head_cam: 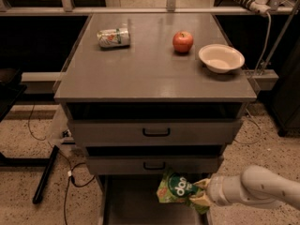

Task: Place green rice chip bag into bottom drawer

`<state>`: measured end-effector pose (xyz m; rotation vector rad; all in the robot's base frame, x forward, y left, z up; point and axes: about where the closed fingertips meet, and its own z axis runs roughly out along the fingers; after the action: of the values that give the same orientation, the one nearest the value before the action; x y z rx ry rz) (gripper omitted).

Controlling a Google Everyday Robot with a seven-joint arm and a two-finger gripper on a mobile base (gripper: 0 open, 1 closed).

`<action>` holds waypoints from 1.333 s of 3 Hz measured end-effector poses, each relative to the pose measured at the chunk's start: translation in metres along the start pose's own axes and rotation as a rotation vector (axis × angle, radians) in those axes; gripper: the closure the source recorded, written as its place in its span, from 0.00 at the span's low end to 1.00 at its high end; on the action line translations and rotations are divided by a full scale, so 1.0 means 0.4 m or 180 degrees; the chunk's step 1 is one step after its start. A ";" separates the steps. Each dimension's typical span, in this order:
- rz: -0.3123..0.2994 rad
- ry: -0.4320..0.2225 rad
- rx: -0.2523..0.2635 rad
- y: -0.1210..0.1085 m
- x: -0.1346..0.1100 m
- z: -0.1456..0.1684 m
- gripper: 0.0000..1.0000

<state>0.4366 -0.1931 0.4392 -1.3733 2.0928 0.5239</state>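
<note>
1. You hold the green rice chip bag (176,189) in the gripper (200,194), low at the right front of the cabinet. The arm reaches in from the right.
2. The jaws are clenched on the right end of the bag. The rest of the bag, with the round logo, sticks out to the left, away from the gripper.
3. The bag hangs above the bottom drawer (133,201), which stands pulled out. It is over the right half of the tray and just below the front of the middle drawer (152,165). I judge that it does not touch the tray floor yet.
4. To do this step well, bring the bag lower and a little toward the middle of the tray before you let go. Then it will not land on the right rail or slip over the edge.
5. Mind the middle drawer front. The top of the bag is very near to it, so go down first, not forward.
6. Open the jaws only when the bag is close to the tray floor. It looks light and crinkly, so it may cling to a finger or tip over.
7. The can (113,37), the apple (183,41) and the bowl (221,58) on the cabinet top are well apart from this work; leave them alone.
</note>
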 end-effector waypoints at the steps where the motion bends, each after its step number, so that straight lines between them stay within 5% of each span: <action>1: 0.0025 0.0088 -0.0022 -0.018 0.074 0.107 1.00; 2: 0.0066 0.0076 -0.0022 -0.043 0.133 0.197 1.00; 3: 0.0146 -0.0269 -0.0007 -0.064 0.165 0.265 1.00; 4: 0.0362 -0.0917 0.0051 -0.083 0.189 0.281 1.00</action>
<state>0.4721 -0.1909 0.3044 -1.1013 1.9409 0.7057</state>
